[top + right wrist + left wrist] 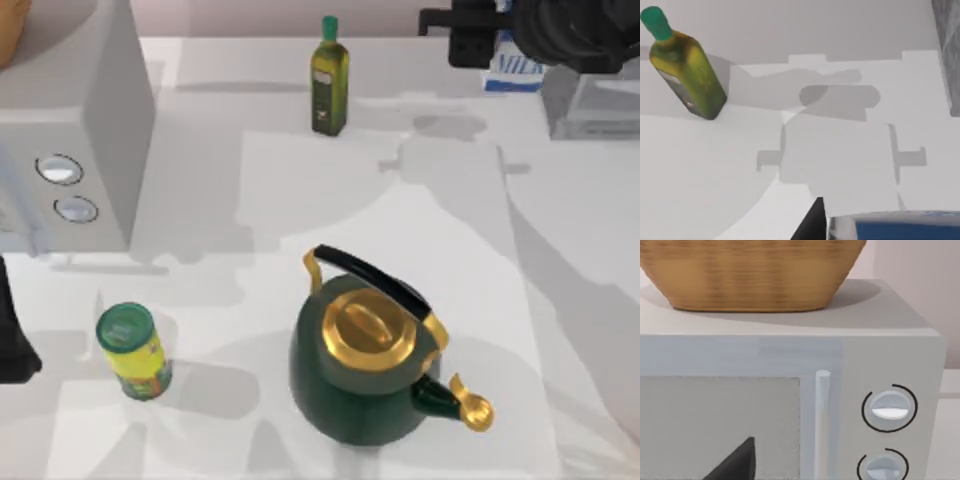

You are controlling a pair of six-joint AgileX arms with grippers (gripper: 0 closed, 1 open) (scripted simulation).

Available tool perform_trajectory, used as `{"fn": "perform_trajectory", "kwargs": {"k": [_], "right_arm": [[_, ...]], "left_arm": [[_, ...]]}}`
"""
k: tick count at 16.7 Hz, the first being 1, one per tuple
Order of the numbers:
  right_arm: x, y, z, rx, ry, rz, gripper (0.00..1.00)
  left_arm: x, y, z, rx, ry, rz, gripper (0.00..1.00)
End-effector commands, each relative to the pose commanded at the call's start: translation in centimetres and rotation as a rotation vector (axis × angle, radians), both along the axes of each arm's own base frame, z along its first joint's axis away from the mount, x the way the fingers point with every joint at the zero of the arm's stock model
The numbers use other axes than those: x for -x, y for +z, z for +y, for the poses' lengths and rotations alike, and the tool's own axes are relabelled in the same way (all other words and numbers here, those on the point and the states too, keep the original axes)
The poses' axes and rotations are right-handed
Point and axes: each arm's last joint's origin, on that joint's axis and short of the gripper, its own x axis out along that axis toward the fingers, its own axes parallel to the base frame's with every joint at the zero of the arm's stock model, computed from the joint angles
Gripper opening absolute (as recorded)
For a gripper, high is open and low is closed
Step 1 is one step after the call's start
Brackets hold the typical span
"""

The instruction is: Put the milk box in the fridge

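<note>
The milk box [514, 72], blue with a white band of lettering, hangs above the table's far right corner. My right gripper [505, 45] is shut on it from above. In the right wrist view the milk box [895, 227] shows its blue top close up, with a dark finger [811, 224] against its side. The fridge [597, 108] stands just to the right of the carton, and a strip of its dark speckled wall [946, 50] appears in the right wrist view. My left gripper [12, 345] is parked at the table's left edge.
An olive-oil bottle [328, 78] stands at the far middle. A green and gold kettle [375, 365] sits front centre, and a green-lidded yellow can [133, 352] front left. A light-grey box with two dials [70, 130] fills the far left, a wicker basket [750, 275] on top.
</note>
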Motion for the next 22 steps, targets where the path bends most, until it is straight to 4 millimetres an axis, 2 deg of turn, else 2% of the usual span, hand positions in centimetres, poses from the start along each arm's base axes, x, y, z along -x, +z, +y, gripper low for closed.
{"fn": "perform_trajectory", "kwargs": {"k": [3,5,7,10,13,16,19,22], "right_arm": [[5.8,1.6,-6.9,-0.032,-0.015,-0.132,0.00],[10.5,0.9,-10.8,-0.045,-0.025,-0.235,0.00],[14.7,-1.3,-13.7,-0.045,-0.034,-0.338,0.00],[19.4,-5.9,-16.2,-0.028,-0.036,-0.496,0.00],[21.6,-10.7,-17.3,0.003,-0.023,-0.626,0.00],[22.3,-14.2,-17.8,0.036,-0.004,-0.717,0.00],[22.3,-15.8,-17.9,0.052,0.010,-0.759,0.00],[22.3,-15.9,-17.9,0.053,0.012,-0.761,0.00]], "left_arm": [[0.0,0.0,0.0,0.000,0.000,0.000,1.00],[0.0,0.0,0.0,0.000,0.000,0.000,1.00],[0.0,0.0,0.0,0.000,0.000,0.000,1.00],[0.0,0.0,0.0,0.000,0.000,0.000,1.00],[0.0,0.0,0.0,0.000,0.000,0.000,1.00],[0.0,0.0,0.0,0.000,0.000,0.000,1.00],[0.0,0.0,0.0,0.000,0.000,0.000,1.00],[0.0,0.0,0.0,0.000,0.000,0.000,1.00]]}}
